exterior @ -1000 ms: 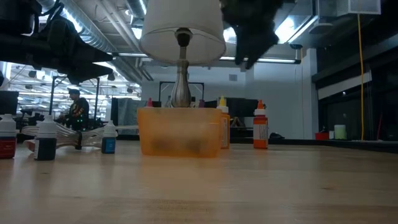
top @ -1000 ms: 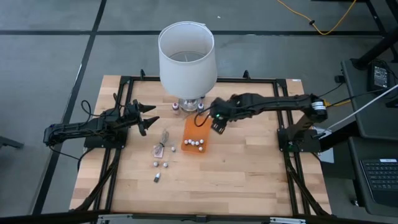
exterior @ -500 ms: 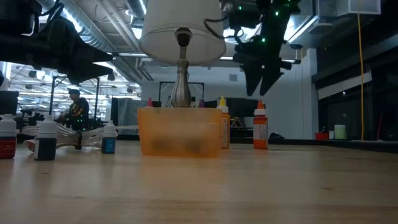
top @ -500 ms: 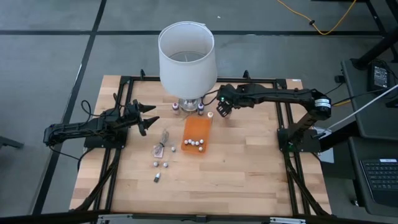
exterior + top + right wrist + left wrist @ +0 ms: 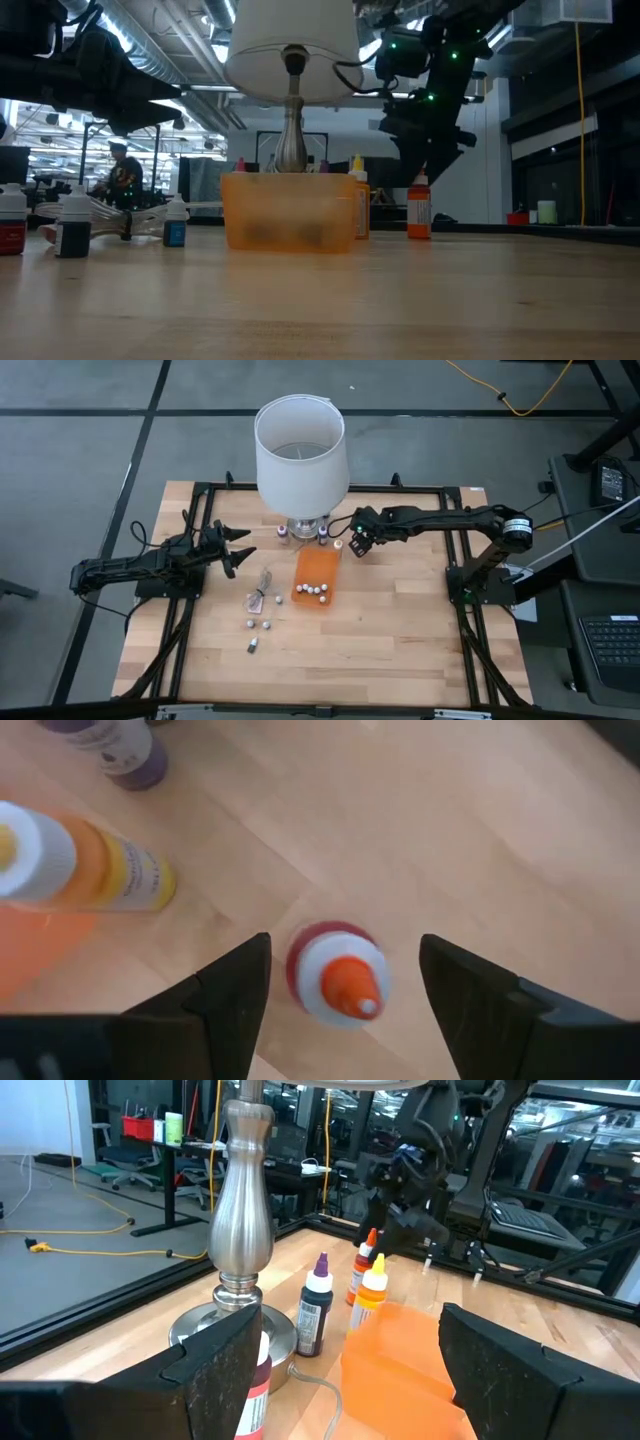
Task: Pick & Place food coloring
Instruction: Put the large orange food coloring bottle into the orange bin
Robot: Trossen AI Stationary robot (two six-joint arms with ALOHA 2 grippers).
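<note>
- High view: my right tool sits near the desk's far edge, just past the orange tray's far end and beside the lamp. A few white-capped food coloring bottles already lie in the tray's near end; several loose bottles wait toward the near-left corner beside the bundled lamp cord. I judge the job under halfway. The left tool idles near the left edge, fingers spread, empty.
- Low view: the right tool hangs just above the orange-capped bottle; the translucent tray wall blurs what is inside it.
- Left wrist view: a purple bottle and a yellow bottle stand by the lamp base, the orange-capped one behind them; my own fingers cover the near desk.
- Right wrist view: fingers apart, straddling the orange-capped bottle from above, not touching it as far as I can tell. The yellow bottle and the purple one are cut off at the frame edge.
</note>
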